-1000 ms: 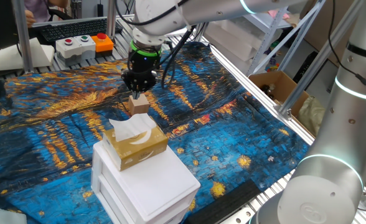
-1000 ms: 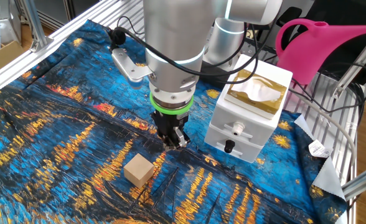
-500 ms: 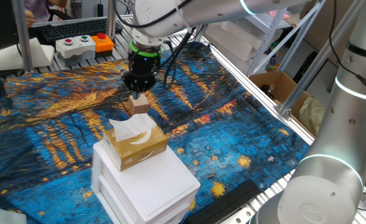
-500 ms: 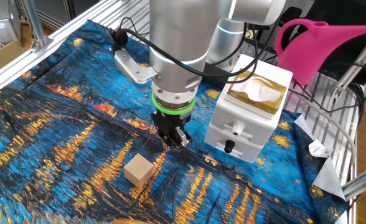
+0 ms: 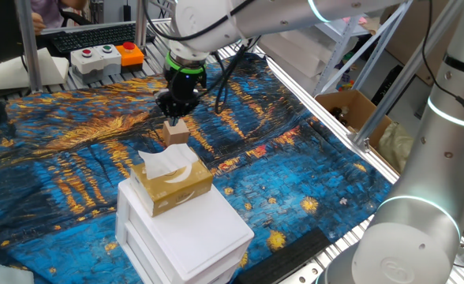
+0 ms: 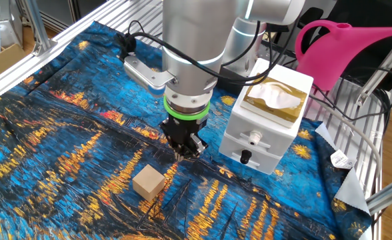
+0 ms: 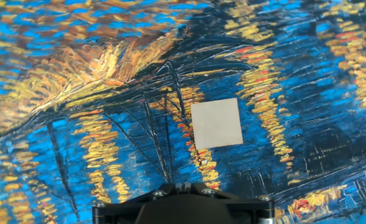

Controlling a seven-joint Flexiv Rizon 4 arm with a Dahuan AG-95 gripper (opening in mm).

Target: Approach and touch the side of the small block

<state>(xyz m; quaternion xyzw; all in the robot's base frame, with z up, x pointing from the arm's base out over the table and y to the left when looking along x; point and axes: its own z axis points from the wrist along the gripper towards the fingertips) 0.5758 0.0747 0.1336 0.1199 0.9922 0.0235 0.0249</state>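
Boxes: white stack at the near table edge, tissue box on top.
Block: small tan cube on the blue cloth, just beyond the tissue box; nothing touches it.
Gripper: hangs above the cloth, beside the block and apart from it; fingers pressed together.
Hand view: block lies flat, ahead of the gripper housing.
Far edge: button box.
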